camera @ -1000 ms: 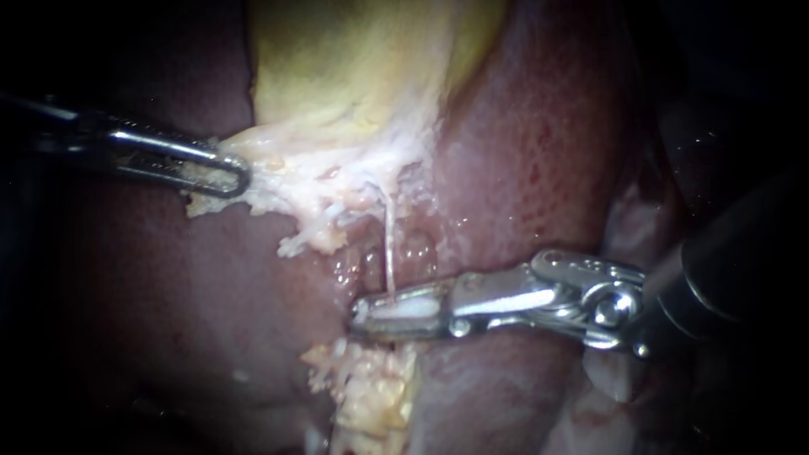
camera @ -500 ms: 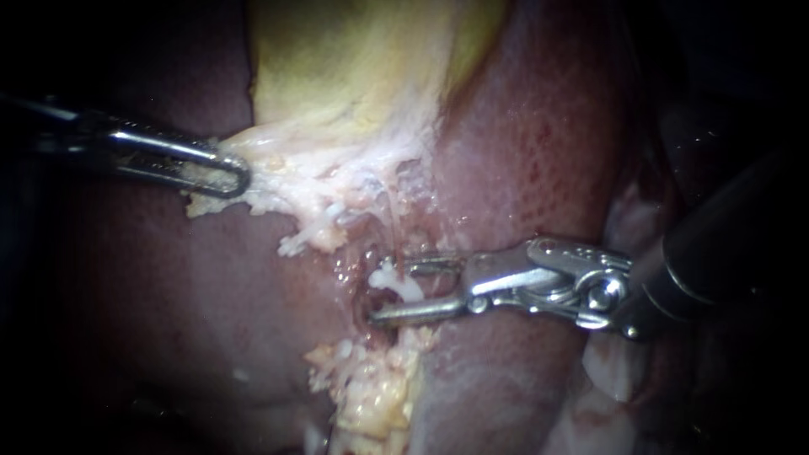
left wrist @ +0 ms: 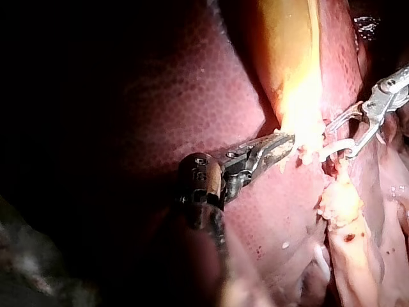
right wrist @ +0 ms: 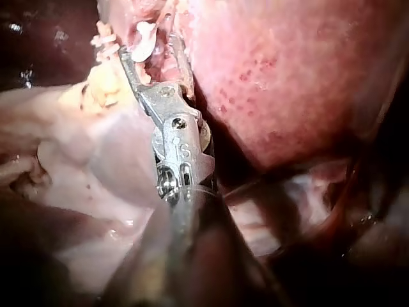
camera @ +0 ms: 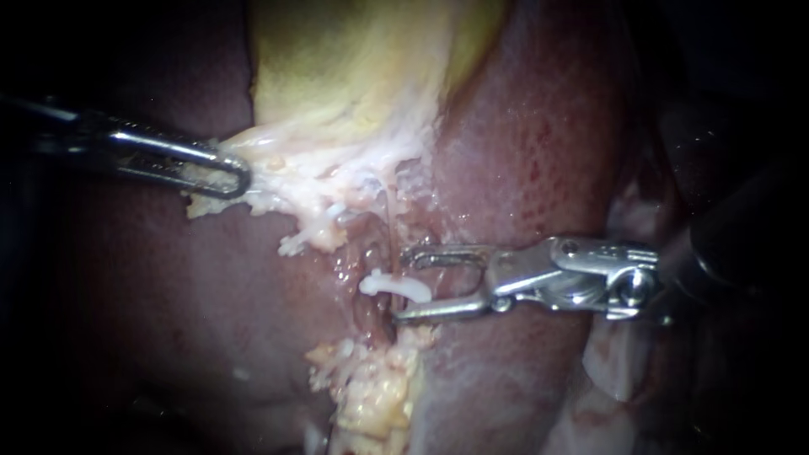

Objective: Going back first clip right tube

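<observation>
the left instrument (camera: 221, 173) comes in from the left, and its jaws are clamped on a flap of pale tissue (camera: 286, 181) at the lower edge of the yellow gallbladder (camera: 354, 67). the flap is pulled out sideways toward the left.

the right instrument (camera: 404, 285) reaches in from the right across the dark red liver (camera: 522, 126). its 2 jaws stand apart with a clear gap between them, and they grip nothing.

a white clip (camera: 381, 283) lies crosswise in the groove below the gallbladder, on a thin pale tube (camera: 389, 223) that runs down from the frayed tissue. the clip's right end sits in the mouth of the open jaws, close to the lower jaw. whether it touches that jaw cannot be told.

just below the clip and the lower jaw lies a yellow fatty lump (camera: 371, 396).

in the left wrist view the clip shows as a small white curve beside the right instrument's jaw tips, ahead of the left instrument. in the right wrist view it sits between the tips of the spread jaws.
</observation>
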### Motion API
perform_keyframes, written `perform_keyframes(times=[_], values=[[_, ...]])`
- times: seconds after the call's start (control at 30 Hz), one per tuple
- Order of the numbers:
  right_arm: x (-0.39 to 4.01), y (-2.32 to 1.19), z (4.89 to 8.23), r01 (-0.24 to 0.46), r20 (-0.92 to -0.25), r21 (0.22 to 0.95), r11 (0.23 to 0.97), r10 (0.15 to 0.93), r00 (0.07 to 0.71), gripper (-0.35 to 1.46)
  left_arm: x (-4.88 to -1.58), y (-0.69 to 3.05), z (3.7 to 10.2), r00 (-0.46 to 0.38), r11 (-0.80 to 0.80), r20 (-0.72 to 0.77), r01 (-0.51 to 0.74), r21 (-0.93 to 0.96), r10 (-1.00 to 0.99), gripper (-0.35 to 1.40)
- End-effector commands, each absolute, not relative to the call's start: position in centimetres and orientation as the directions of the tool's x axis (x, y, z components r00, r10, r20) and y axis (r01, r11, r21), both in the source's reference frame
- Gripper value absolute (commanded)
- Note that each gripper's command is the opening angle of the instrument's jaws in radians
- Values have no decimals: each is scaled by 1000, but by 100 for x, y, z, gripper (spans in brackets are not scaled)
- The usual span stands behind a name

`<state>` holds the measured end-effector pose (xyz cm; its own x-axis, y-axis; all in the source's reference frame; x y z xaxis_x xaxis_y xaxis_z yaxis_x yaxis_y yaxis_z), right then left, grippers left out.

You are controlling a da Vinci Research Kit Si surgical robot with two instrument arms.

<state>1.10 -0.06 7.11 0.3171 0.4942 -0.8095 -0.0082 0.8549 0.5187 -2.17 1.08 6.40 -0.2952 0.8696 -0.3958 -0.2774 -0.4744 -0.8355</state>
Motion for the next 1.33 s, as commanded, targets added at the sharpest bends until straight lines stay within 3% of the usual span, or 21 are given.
perform_keyframes(times=[0.03,0.17,0.3,0.6,0.97,1.33], values=[[104,-5,708,-2,-820,495,869,467,330,50,-216,108,640,-296,-475,-396,-277,-836,869,-35],[80,5,691,26,-852,397,918,358,381,50,-216,108,639,-296,-475,-396,-277,-836,869,-35],[60,14,673,32,-866,358,933,319,384,50,-216,107,639,-295,-475,-396,-277,-836,869,-35],[39,19,659,39,-872,345,938,304,383,50,-221,105,642,-294,-476,-397,-280,-834,869,-35],[38,18,658,41,-872,345,938,304,383,50,-263,89,675,-320,-487,-398,-280,-827,860,-35],[39,17,657,45,-873,347,937,304,382,50,-262,90,678,-323,-488,-398,-276,-828,859,-35]])
